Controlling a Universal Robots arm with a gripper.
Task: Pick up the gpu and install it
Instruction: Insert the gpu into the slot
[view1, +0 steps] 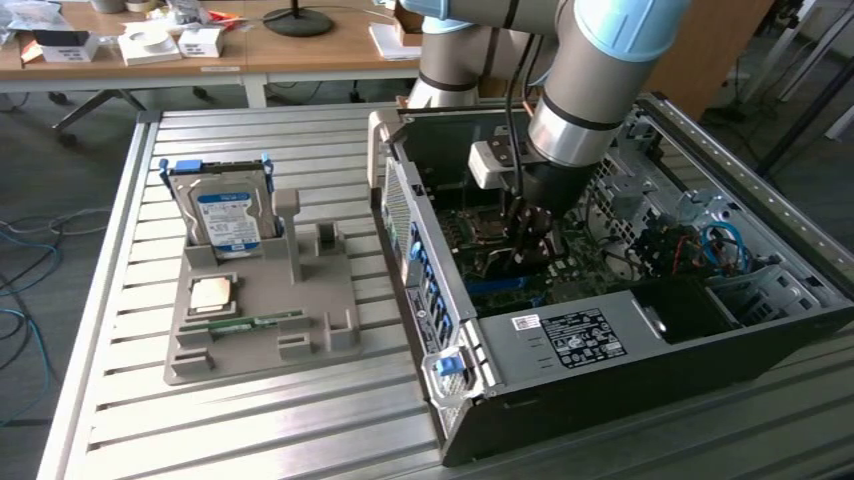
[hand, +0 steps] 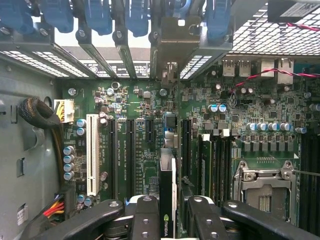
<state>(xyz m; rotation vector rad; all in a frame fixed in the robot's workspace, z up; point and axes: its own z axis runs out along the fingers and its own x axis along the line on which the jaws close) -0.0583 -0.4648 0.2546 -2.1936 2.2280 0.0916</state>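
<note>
The gpu (hand: 167, 187) shows edge-on in the wrist view, a thin card with a logo on its near end, standing upright between the black fingers (hand: 145, 220). My gripper (hand: 170, 225) is shut on it. The card's silver bracket (hand: 172, 42) reaches the case's rear slot openings, among the blue clips. The card lines up over the dark expansion slots of the green motherboard (hand: 145, 105); whether it sits in a slot I cannot tell. In the exterior view my gripper (view1: 531, 235) is lowered inside the open computer case (view1: 447, 385).
A grey holder (view1: 260, 315) at the exterior view's left carries a hard drive (view1: 227, 215), a processor chip (view1: 214, 293) and a memory strip (view1: 240, 322). Inside the case are a power supply (view1: 574, 335), a white slot (hand: 91, 155), a processor socket (hand: 262, 187) and a cable bundle (hand: 40, 115).
</note>
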